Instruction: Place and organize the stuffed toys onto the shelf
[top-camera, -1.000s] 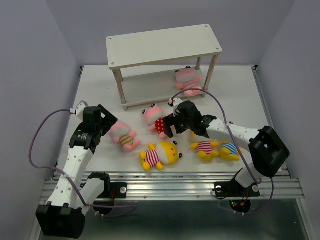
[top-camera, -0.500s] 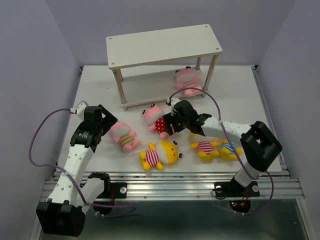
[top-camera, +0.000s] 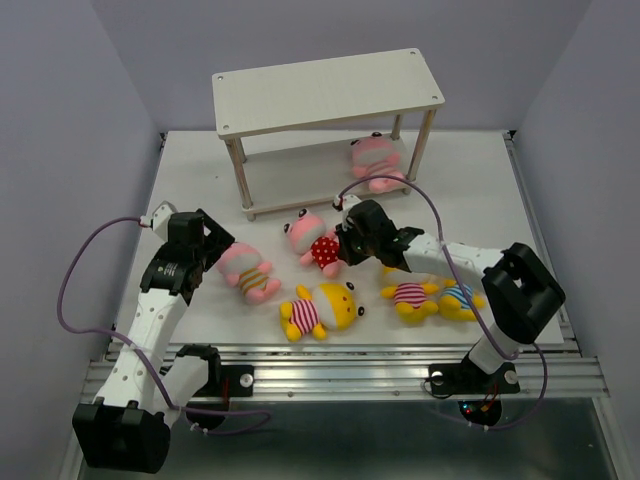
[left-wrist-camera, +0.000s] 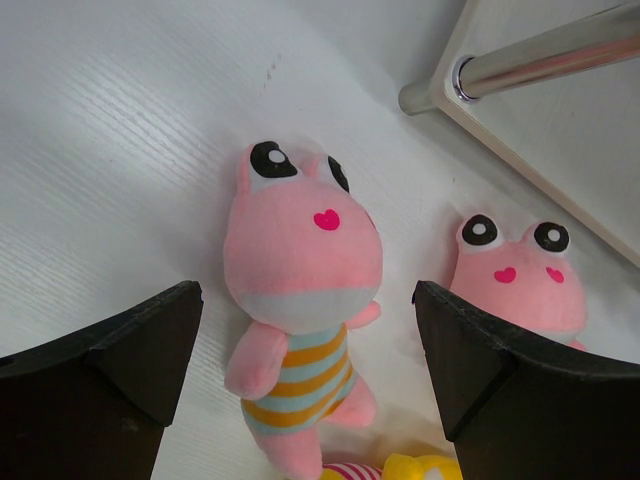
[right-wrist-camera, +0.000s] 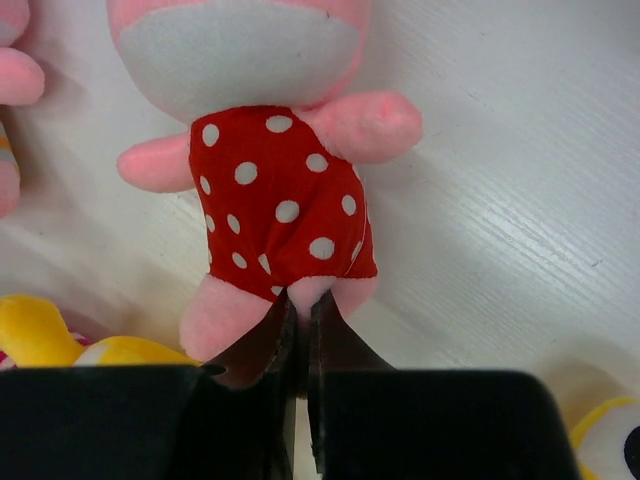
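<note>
— Yellow plush closest in, is it?
— Yes. A yellow toy with red stripes (top-camera: 318, 310) lies at the middle of the near edge. Two other yellow toys (top-camera: 412, 298) lie touching toward the near right corner. All are soft and rounded, with bulging eyes.
— And the arms?
— Toward the left edge, the left gripper (top-camera: 213, 243) hangs with its jaws wide apart over a pink striped toy (left-wrist-camera: 300, 290), which lies face up on the grained white tabletop (left-wrist-camera: 120, 150). Mid-table, the right gripper (right-wrist-camera: 300, 305) has its fingers nearly together at the hem of the pink polka-dot toy (right-wrist-camera: 280, 195). They seem to pinch the fabric between its legs.
— What crowds it?
— The yellow toy with red stripes sits just on its near side, and the pink striped toy is to its left.
— The shelf?
— The pale wooden shelf (top-camera: 325, 88) stands by the far edge, flat boards on thin legs. One pink toy (top-camera: 376, 155) lies at the right end of its lower board.
</note>
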